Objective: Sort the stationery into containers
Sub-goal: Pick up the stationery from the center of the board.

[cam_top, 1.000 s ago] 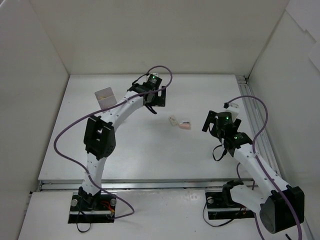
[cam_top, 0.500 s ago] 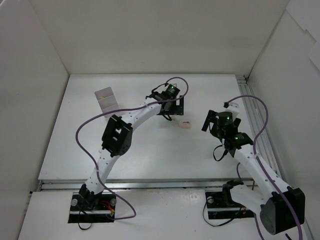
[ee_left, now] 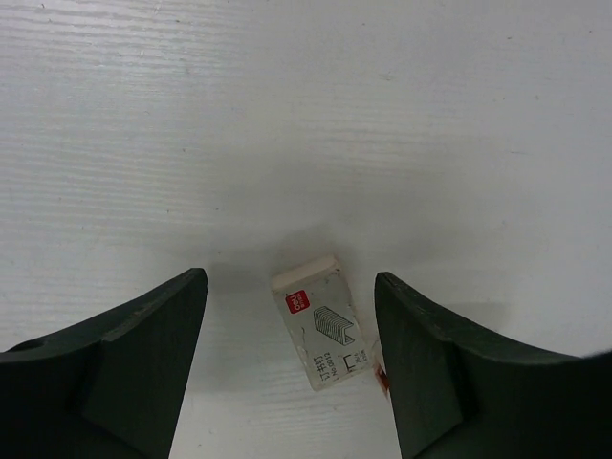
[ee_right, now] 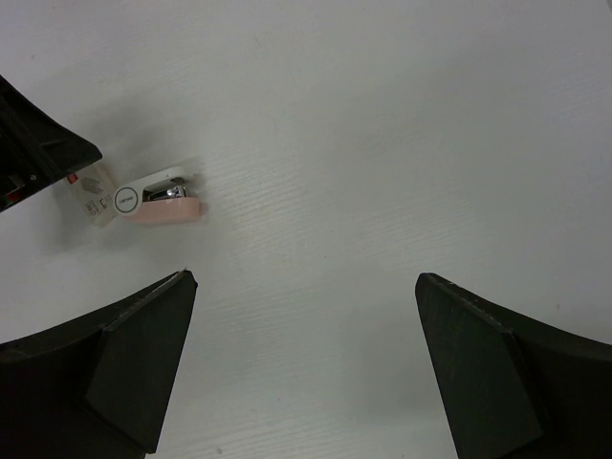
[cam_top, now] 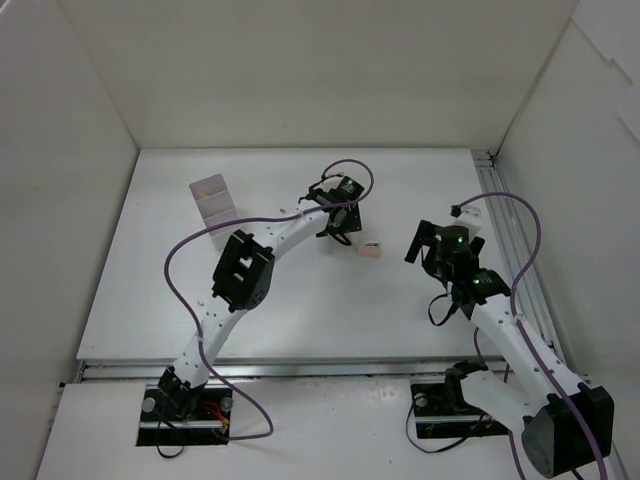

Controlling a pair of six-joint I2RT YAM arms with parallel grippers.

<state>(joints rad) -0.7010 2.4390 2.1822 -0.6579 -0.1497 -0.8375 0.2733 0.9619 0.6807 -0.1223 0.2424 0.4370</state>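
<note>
A small white staple box [ee_left: 320, 323] lies flat on the table, between the fingers of my open left gripper [ee_left: 289, 279]. It does not touch either finger. In the top view the left gripper [cam_top: 342, 230] hides the box. A little pink and white stapler [cam_top: 371, 250] lies just right of it, and also shows in the right wrist view [ee_right: 158, 201] beside the box [ee_right: 91, 203]. My right gripper [ee_right: 306, 279] is open and empty, over bare table to the right of the stapler [cam_top: 440, 245]. The white divided container [cam_top: 212, 197] stands at the back left.
White walls enclose the table on the left, back and right. A metal rail [cam_top: 510, 250] runs along the right edge. The left arm's purple cable [cam_top: 190, 250] loops over the table's left half.
My left arm has swung right, from beside the container to over the staple box, which now lies between its open fingers. The right arm has barely moved.
</note>
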